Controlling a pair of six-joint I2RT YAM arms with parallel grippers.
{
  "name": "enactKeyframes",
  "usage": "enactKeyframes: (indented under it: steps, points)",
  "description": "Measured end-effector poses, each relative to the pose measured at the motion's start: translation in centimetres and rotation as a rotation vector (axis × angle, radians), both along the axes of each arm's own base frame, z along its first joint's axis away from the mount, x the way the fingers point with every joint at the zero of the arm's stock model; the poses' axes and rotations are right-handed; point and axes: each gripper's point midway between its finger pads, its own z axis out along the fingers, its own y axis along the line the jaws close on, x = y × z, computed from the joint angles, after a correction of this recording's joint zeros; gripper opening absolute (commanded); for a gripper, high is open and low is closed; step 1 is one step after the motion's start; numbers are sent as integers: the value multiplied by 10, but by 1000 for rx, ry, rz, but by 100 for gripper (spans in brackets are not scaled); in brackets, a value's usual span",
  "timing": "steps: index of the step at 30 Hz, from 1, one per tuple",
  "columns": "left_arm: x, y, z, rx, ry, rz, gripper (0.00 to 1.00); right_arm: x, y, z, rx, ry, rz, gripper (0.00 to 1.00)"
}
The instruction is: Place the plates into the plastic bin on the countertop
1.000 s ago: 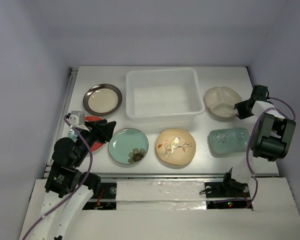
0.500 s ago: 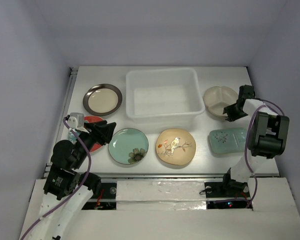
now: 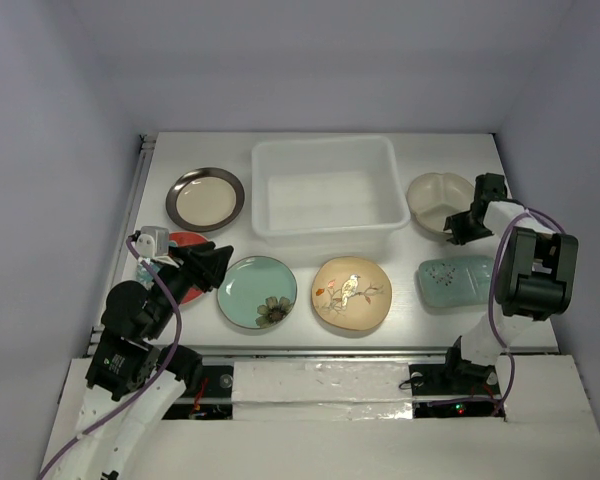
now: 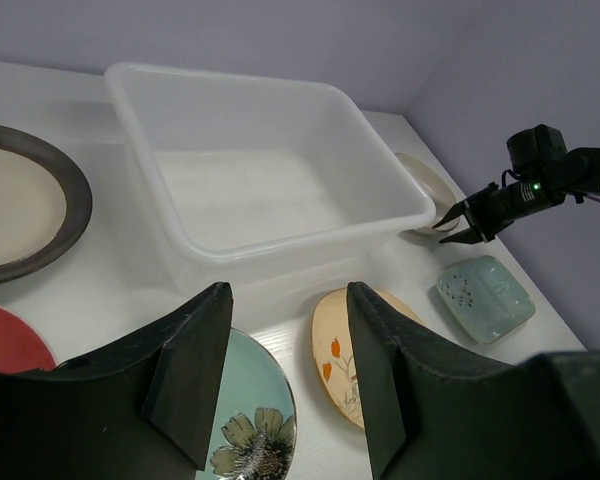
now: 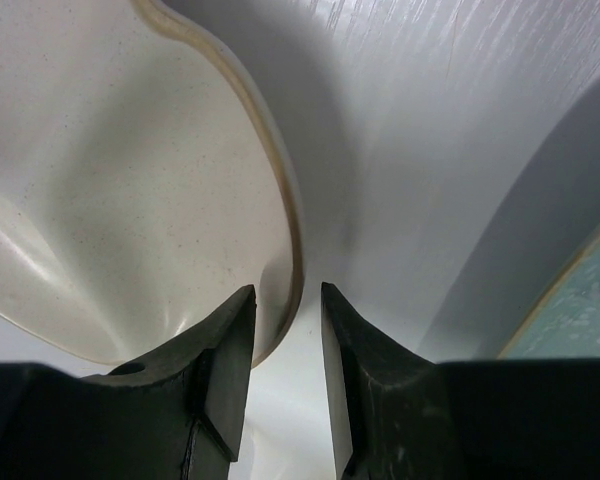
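Near edge, L side: L gripper point(image 4: 288, 310) hangs above the countertop point(image 3: 405, 325), fingers spread, nothing btwn them. It sits over the red-and-teal plate point(image 4: 10, 345) and hides most of it from above. Prob. parked there to be ready for the L-hand plates w/o crossing the R arm's reach.

Near row, L to R: teal flower plate point(image 3: 257, 291), tan bird plate point(image 3: 351, 291), pale green rectangular dish point(image 3: 457, 279). All flat, face up, apart from each other, so each rim is free for a finger.

Far row: dark-rimmed cream plate point(image 3: 206, 198) at L, plastic bin point(image 3: 325, 237) mid, cream divided dish point(image 3: 435, 200) just R of bin. No plate in the bin yet. Its central spot puts it w/in reach of both arms, I'd judge.

R gripper point(image 5: 287, 300): jaws part-spread, straddling the divided dish's near-R rim, one finger inside the bowl, one outside. Wrist view shows a thin gap each side of the lip, so it looks not yet clamped, though that's hard to be sure of this close. Rim grab makes sense: dish lies flat, so the edge is the only thing to pinch.

Writing: none legible anywhere. No brand or label on bin or dishes. Decoration only: flower, bird on branch w/ orange blooms, specks on the green dish.
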Motion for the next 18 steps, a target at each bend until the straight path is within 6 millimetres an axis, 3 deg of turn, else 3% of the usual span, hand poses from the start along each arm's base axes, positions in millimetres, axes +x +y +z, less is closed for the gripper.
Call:
enactKeyframes:
  steps: [6, 10, 18]
  points:
    - [-1, 1, 1, -2, -5, 3, 47, 1, 3, 0, -19, 3, -16, 21]
    - [-4, 4, 5, -11, -22, 10, 47, 3, -1, 1, -34, 0, -55, 0]
    - [-4, 5, 4, -10, -21, 19, 47, 3, -3, 3, -54, -38, -76, 0]
